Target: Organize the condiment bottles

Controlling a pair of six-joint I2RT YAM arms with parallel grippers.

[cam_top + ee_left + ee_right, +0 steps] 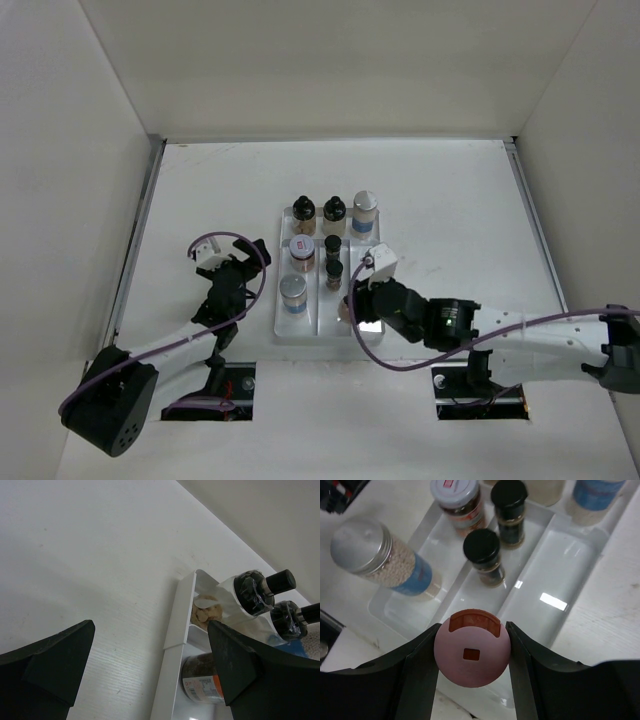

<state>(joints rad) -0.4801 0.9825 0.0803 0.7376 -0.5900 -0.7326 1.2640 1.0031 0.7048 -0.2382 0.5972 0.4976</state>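
Several condiment bottles stand in the white divided tray (283, 325). At the far end are two black-capped jars (304, 210) (333, 212) and a silver-capped jar (365, 206). A red-labelled jar (301, 250) and a silver-capped, blue-labelled jar (293, 291) stand in the left compartment. Two small black-capped jars (334, 258) stand in the middle one. My right gripper (472, 655) is shut on a pink-capped jar (472, 654) and holds it over the tray's near end, where it shows in the top view (345, 311). My left gripper (228, 288) is open and empty, left of the tray.
White walls enclose the table on three sides. In the left wrist view the tray's left rim (172, 640) lies between my open fingers, with the red-labelled jar (200, 682) just behind it. Two cutouts (220, 390) sit at the near edge.
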